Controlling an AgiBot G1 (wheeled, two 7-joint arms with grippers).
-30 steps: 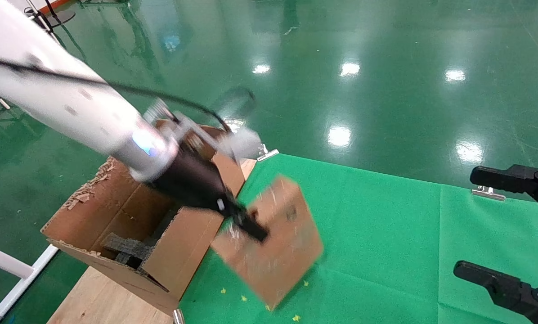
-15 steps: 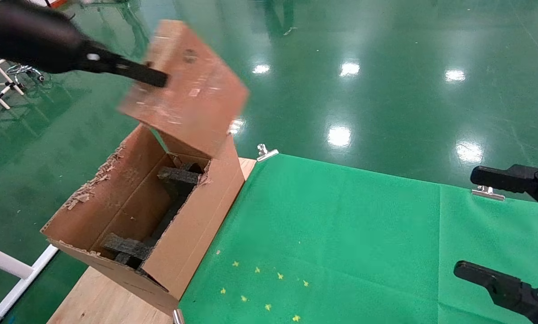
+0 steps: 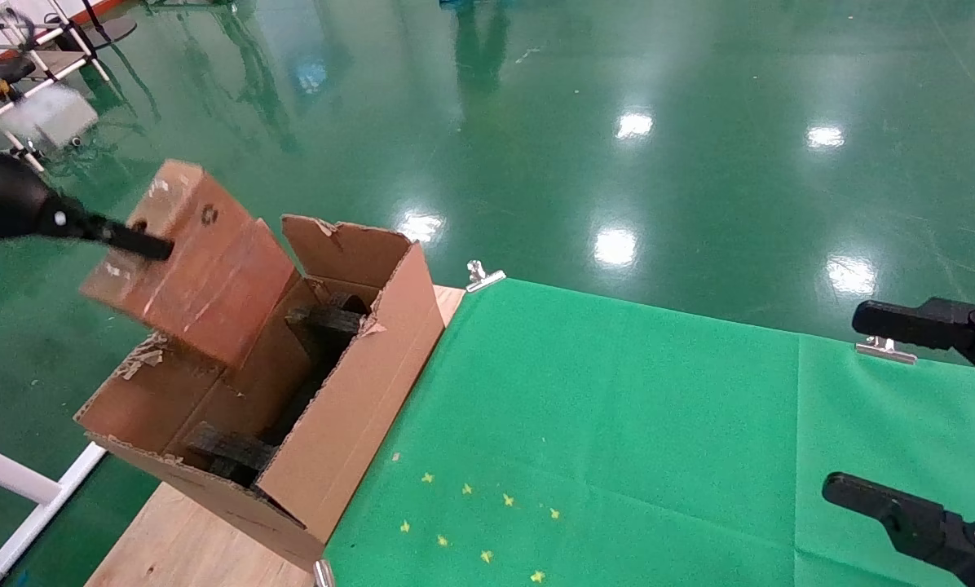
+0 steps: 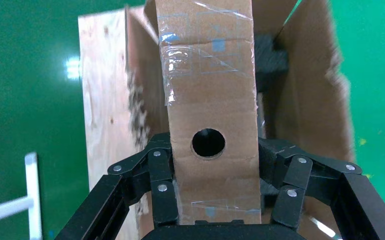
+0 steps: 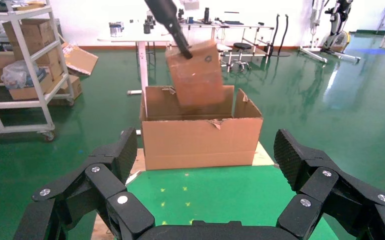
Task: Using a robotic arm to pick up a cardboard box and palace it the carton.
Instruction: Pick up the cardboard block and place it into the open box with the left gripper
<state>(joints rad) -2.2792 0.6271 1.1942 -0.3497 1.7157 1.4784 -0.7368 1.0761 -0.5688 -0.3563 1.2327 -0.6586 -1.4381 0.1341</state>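
In the head view, the left gripper (image 3: 141,243) holds the cardboard box (image 3: 190,265) tilted above the open carton (image 3: 349,408), which stands on the counter (image 3: 618,424); the right gripper (image 3: 903,416) idles at the right edge, fingers spread wide and holding nothing. In the left wrist view, the fingers (image 4: 163,192) clamp both sides of the taped box (image 4: 210,105) by its round hole (image 4: 208,143). In the right wrist view, the box (image 5: 195,75) hangs over the carton (image 5: 200,137), lower end still showing above its near rim.

The cardboard box (image 3: 190,265) hides part of the carton (image 3: 349,391) interior; the left arm is cut off by the frame edge
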